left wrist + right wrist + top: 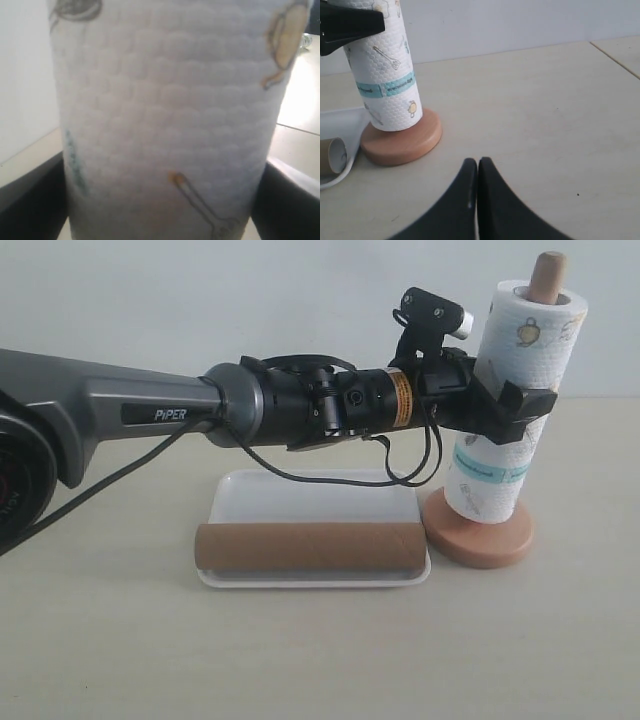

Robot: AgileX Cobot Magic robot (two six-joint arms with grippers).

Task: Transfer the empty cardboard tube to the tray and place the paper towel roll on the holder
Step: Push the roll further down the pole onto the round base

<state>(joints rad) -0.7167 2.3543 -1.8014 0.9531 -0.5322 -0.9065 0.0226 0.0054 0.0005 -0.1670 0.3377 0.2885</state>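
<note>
So the paper towel roll (530, 340) is on the holder (480, 540) at the right of the exterior view. The dowel's rounded tip pokes out of the top of the core, and the bottom of the roll is still a little above the round wooden base. It leans a bit, top toward the right of the frame, so not dead upright. The left gripper (515, 412) comes in from the left side of the frame on a long horizontal arm and is letting go of the roll about halfway up, one black finger on each side (the left wrist view is basically wall-to-wall quilted paper, with a dark finger (30, 205) in each lower corner at the roll's sides). The empty cardboard tube (310, 548) is lying on its side in the tray (300, 490), along the tray's near rim in the lower middle of the exterior frame, and it runs nearly the whole width of the tray. The tray's right end is just beside the holder's base; whether they actually touch I can't tell. The right gripper (477, 172) sits at the bottom middle of its own wrist view with both fingertips pressed together, above the beige table (545, 110) and well apart from the holder, which is over at the left of that frame with the tube's open end peeking in at the left edge.
</note>
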